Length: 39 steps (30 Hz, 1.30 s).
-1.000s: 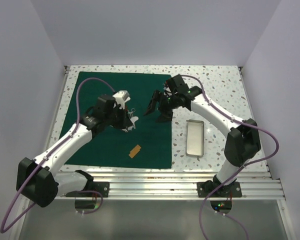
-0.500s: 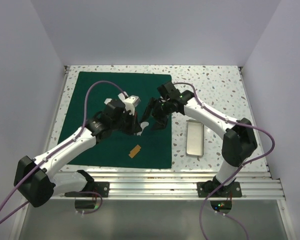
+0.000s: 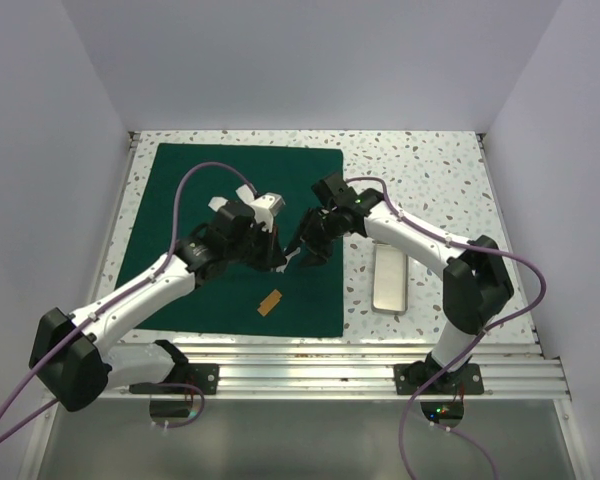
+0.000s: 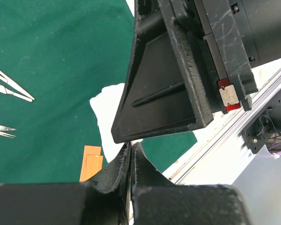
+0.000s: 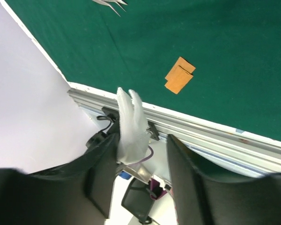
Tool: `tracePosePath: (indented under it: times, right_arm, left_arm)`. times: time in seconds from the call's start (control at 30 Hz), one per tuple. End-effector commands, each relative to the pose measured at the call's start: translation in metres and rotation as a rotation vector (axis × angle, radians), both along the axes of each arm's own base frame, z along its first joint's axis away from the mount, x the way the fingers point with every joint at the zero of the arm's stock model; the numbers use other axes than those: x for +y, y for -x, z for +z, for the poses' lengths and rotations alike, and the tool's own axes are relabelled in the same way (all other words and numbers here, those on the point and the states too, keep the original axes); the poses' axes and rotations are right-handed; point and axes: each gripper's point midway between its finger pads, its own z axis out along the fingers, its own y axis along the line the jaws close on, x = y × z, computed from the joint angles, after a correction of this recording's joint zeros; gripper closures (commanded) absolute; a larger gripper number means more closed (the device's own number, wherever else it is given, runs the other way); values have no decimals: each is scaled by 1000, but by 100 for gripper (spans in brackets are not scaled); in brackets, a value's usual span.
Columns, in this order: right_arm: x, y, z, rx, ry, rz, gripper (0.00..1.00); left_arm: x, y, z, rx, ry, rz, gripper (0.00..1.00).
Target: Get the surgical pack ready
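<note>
1. You are seeing the dark green drape (image 3: 180, 200) lying flat across the 9 o'clock side of the table (image 3: 430, 170).
2. The silver tray (image 3: 390, 277) is sitting on bare table just beside the drape's 3 o'clock edge.
3. Your left tool (image 4: 130, 149) is pressing its fingers together, pinching a white piece (image 5: 130, 122) above the drape.
4. Your right tool (image 5: 143, 137) is standing spread, one finger on each side of that piece.
5. An orange tab (image 3: 270, 302) is lying on the drape at 6 o'clock of both tools.
</note>
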Motion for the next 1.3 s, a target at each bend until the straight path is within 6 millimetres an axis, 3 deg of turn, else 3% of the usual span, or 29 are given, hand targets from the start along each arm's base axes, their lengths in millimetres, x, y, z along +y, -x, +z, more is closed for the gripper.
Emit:
tracePosePath:
  times: [0.0,0.17,0.37,0.4,0.43,0.5,0.53,0.6,0.63,0.8,0.9,0.93,1.03,1.2,1.27]
  right_arm:
    - [6,-4,5,-10,-19,-31,53]
    - [10,-5,2,-9,-38,-29,64]
    - [12,-4,-2,-8,-52,-18,100]
    - [12,-4,-2,-9,-59,-12,100]
    - [11,-3,-2,-14,-62,-5,100]
    - [6,-5,0,-62,-69,32,100]
    - [-2,-10,-2,-81,-70,35,100]
    - [-17,-12,3,-150,-81,88,100]
    - [-34,-17,-4,-156,-67,81,100]
    - [-90,-25,-3,-323,-115,169,100]
    - [-130,-20,-14,-345,-44,243,100]
    - [-153,-17,-22,-309,32,221,100]
    - [-189,-19,-27,-322,131,216,100]
    - [-235,-21,-41,-265,236,186,100]
    - [-241,-21,-51,-232,229,185,100]
  left_arm:
    - [-7,-8,9,-57,18,-18,100]
    - [-9,-8,11,-65,23,-33,100]
    - [-14,-5,12,-65,38,-67,100]
    - [-14,-4,12,-67,39,-69,98]
    - [-13,-4,11,-69,36,-74,78]
    - [-12,-3,16,-86,47,-71,52]
    - [-11,-4,16,-96,52,-63,30]
    - [-5,-7,27,-134,73,-37,19]
    - [-2,-6,25,-131,75,-30,15]
    - [30,-25,23,-92,133,45,13]
    - [41,-33,15,-71,131,64,13]
    - [44,-37,8,-60,114,68,13]
    - [49,-48,-4,-22,82,82,14]
    - [65,-64,-23,55,81,146,17]
    - [74,-70,-31,83,82,169,18]
